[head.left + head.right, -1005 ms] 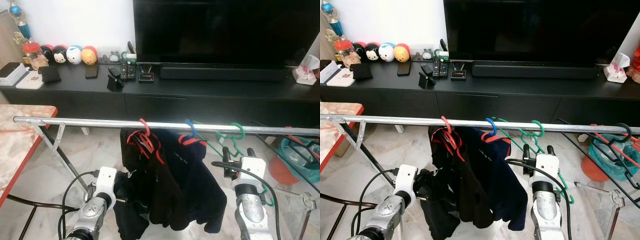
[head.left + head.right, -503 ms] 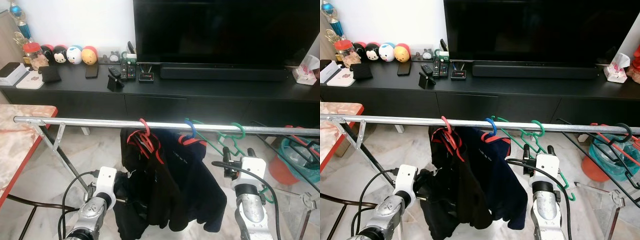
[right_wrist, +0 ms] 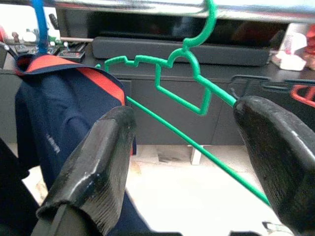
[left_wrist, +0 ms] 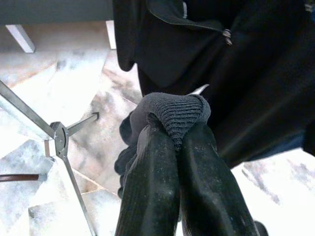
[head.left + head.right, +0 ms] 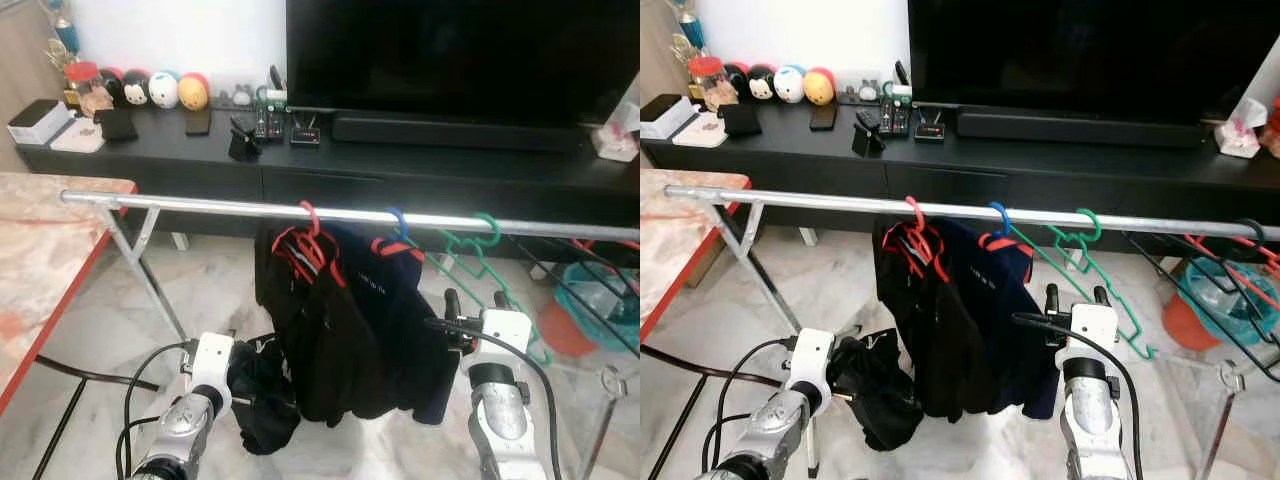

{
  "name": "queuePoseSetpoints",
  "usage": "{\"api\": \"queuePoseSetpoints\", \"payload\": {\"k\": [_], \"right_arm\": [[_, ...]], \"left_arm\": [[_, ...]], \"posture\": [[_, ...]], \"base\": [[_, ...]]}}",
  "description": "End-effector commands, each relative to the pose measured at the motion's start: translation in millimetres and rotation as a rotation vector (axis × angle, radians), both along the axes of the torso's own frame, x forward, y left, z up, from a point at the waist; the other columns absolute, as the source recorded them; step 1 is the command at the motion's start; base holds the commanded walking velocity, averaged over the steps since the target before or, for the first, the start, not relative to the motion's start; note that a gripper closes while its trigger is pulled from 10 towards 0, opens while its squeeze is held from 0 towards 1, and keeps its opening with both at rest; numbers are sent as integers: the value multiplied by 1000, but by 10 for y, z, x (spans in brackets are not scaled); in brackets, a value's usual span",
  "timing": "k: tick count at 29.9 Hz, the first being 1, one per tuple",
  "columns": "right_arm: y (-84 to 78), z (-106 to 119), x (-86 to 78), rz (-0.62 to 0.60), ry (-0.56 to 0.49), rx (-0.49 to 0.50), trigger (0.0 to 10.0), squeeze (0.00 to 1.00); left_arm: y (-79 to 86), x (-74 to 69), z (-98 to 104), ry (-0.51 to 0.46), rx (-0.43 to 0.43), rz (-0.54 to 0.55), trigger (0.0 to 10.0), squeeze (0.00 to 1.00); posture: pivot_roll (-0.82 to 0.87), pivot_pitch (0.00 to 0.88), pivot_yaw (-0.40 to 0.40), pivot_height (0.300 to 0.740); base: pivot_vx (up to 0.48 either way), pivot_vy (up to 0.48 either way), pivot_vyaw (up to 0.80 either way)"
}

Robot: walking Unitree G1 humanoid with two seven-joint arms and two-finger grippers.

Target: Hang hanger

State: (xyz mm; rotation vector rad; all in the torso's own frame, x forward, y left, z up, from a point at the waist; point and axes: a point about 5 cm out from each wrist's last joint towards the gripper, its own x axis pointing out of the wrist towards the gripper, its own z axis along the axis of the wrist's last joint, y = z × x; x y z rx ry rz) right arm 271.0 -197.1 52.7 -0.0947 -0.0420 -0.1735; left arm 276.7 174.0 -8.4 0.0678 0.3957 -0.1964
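Hanging by its hook on the silver metal rail (image 5: 840,203) right of centre, the green plastic hanger (image 3: 187,78) faces the spread right gripper (image 3: 197,162), while the left gripper (image 4: 170,142) pinches a black knitted garment (image 4: 172,110).

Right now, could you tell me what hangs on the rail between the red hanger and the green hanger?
A blue hanger carrying a navy garment hangs there, between the red hanger and green hanger on the rail, in both eye views.

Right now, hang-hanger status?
Done: green hanger hooked on the rail, right gripper open and clear of it. In hand: left gripper shut on a dark knit garment. Left: that garment isn't on the rail yet.
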Motion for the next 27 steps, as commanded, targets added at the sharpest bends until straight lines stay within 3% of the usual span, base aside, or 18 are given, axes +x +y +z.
{"api": "queuePoseSetpoints", "payload": {"k": [1, 27], "right_arm": [[-25, -45, -18, -12, 26, 3, 10000, 0], [-80, -154, -31, -38, 80, 17, 10000, 0]], "left_arm": [[-1, -2, 2, -4, 5, -7, 10000, 0], [1, -1, 4, -4, 7, -9, 10000, 0]], "posture": [[81, 0, -19, 740], [82, 0, -16, 740]], "base": [[-289, 0, 0], [-285, 0, 0]]}}
